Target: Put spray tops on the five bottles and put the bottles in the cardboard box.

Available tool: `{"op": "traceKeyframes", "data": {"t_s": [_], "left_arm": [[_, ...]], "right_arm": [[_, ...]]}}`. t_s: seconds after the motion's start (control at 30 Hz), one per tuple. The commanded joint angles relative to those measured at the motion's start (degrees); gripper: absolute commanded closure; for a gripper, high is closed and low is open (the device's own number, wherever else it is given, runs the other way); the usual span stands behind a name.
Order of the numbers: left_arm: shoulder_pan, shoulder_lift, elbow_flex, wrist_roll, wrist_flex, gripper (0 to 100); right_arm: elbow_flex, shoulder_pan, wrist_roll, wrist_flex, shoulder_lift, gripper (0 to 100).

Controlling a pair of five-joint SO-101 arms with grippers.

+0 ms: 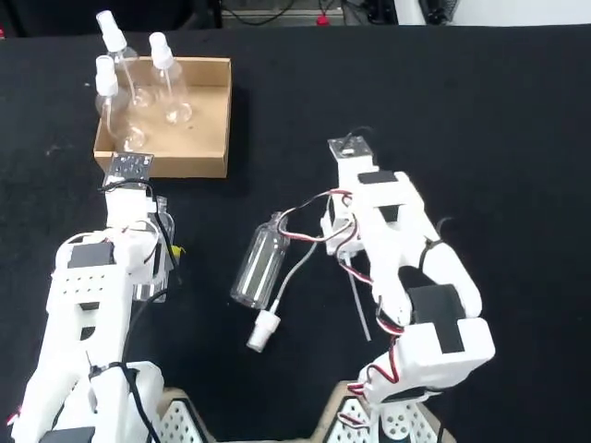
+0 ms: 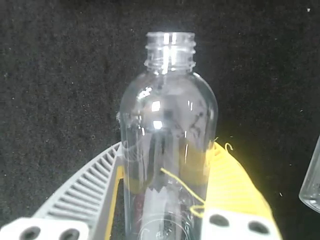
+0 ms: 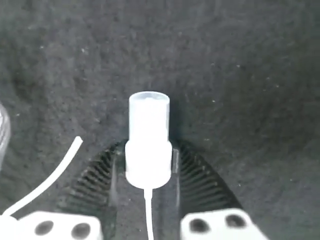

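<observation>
Our left gripper (image 2: 168, 150) is clamped round an uncapped bottle (image 2: 169, 100), neck left free. Our right gripper (image 3: 148, 150) pinches a spray top (image 3: 149, 117) by its collar, we judge so the two can be joined. A lying bottle (image 1: 259, 266) and loose top (image 1: 263, 330) sit in the middle of the table (image 1: 480, 111). Three capped bottles (image 1: 166, 83) stand in the box (image 1: 185, 164) at its far left corner. The held bottle's base and the top's tube run out of frame.

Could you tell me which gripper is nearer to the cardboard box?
Left. The left gripper holds a bottle close by the cardboard box; the right gripper is farther off, mid-table.
</observation>
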Motion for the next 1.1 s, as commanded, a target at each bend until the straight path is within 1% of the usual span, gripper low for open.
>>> {"op": "traceKeyframes", "data": {"t_s": [0.0, 0.17, 0.23, 0.3, 0.43, 0.5, 0.7, 0.87, 0.93, 1.07], "left_arm": [[-0.6, -1.6, -0.4, 0.2, -0.9, 81], [-0.5, -1.7, -0.6, 0.5, -0.8, 81], [0.0, -1.7, -0.5, 0.5, -0.8, 81], [0.0, -1.7, -0.7, 0.6, -0.8, 81], [0.5, -4.0, -0.5, 1.5, -0.8, 81], [2.2, -7.4, -0.1, 2.8, -0.4, 81], [10.4, -23.6, 6.5, 3.3, -1.1, 81], [12.8, -36.6, 12.0, 4.3, -1.6, 81], [13.2, -41.4, 14.4, 5.5, -1.6, 81], [14.9, -51.6, 20.1, 6.2, -1.6, 81]], "right_arm": [[-3.6, 1.8, 0.3, 4.9, -5.1, 98.1], [-15.3, 1.7, 1.9, 19.5, -19.9, 98.1], [-20.7, 1.7, 1.7, 22.7, -26.4, 97.9], [-24.0, 1.7, 1.5, 23.4, -31.3, 97.9], [-27.9, 1.6, -4.2, 22.8, -34.6, 97.8], [-29.9, 1.6, -7.1, 21.1, -34.6, 97.8], [-31.9, 1.1, -17.8, 13.4, -35.0, 97.8], [-32.2, 0.5, -28.1, 10.4, -35.1, 97.8], [-32.2, -1.0, -30.0, 9.6, -35.4, 97.8], [-31.8, -6.1, -30.0, 8.6, -38.3, 97.9]]}}
